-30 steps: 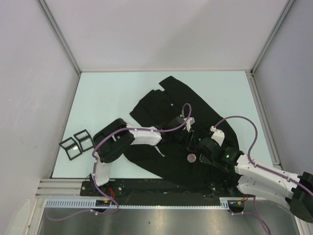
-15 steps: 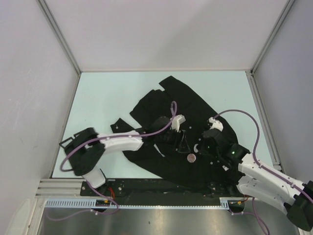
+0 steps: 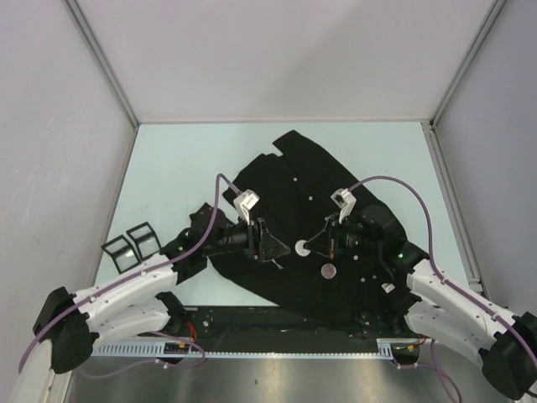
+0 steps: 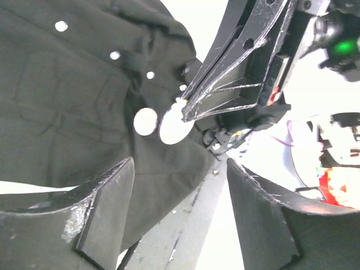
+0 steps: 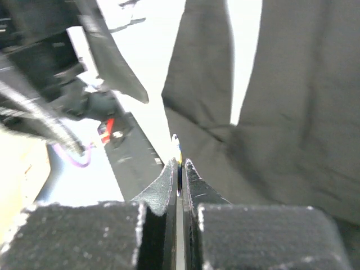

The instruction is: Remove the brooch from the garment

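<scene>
- Disc [image 3: 329, 270]: a round grey piece lying flat on the near part of the garment [image 3: 294, 176], just right of centre. The left wrist view shows it [image 4: 145, 121] resting on the cloth just beside the brooch.
- Left gripper [image 3: 277, 249]: reaches in from the near left and sits over the left part of the garment, pointing right. Its jaws stand wide apart and hold nothing; in its own view [image 4: 180, 169] the two fingers frame the brooch without touching it.
- Brooch [image 3: 302, 248]: a thin white round piece held over the middle of the garment, between the two grippers. It faces the left wrist camera [image 4: 173, 127] and appears edge-on to the right wrist camera [image 5: 177, 147]. Whether it touches the cloth cannot be told.
- Right gripper [image 3: 312, 247]: reaches in from the near right, pointing left. Its jaws are clamped on the edge of the brooch [image 5: 178, 163], fingertip to fingertip with only the thin piece between.
- Frames [image 3: 132, 246]: two small black open frames on the table [image 3: 185, 159], at the left, well apart from the garment.
- Garment: black, rumpled, spread across the middle of the table from the near edge toward the far side. Small white buttons [image 4: 115, 55] run along it.
</scene>
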`<action>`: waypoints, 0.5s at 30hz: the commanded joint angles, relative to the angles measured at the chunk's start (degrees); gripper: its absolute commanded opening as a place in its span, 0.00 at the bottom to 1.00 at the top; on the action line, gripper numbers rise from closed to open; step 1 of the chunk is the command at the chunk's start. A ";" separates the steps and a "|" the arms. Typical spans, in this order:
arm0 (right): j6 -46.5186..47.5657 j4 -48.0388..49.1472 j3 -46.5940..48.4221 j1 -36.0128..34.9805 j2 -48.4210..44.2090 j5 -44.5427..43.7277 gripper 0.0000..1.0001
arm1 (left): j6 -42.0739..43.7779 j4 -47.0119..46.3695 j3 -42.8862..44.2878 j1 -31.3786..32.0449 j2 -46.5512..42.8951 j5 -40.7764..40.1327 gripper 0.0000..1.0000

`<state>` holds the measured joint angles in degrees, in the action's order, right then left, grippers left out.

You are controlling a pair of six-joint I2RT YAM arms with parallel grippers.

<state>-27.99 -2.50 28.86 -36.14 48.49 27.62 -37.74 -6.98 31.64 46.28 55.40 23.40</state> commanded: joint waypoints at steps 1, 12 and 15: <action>-0.31 9.71 2.43 0.02 -0.24 10.17 0.00 | -3.83 -6.27 -4.02 -1.37 -3.53 4.72 0.70; -3.74 13.14 2.34 -1.39 -0.68 11.32 0.00 | -11.12 -22.18 -7.64 -1.55 1.29 11.57 0.56; -4.00 14.01 2.34 -2.44 -0.24 10.79 0.00 | -12.01 -23.95 -7.56 -1.55 2.87 12.02 0.48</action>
<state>-31.27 7.66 28.97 -37.36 48.40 37.65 -47.11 -23.66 24.32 45.08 57.41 32.38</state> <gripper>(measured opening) 0.021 0.534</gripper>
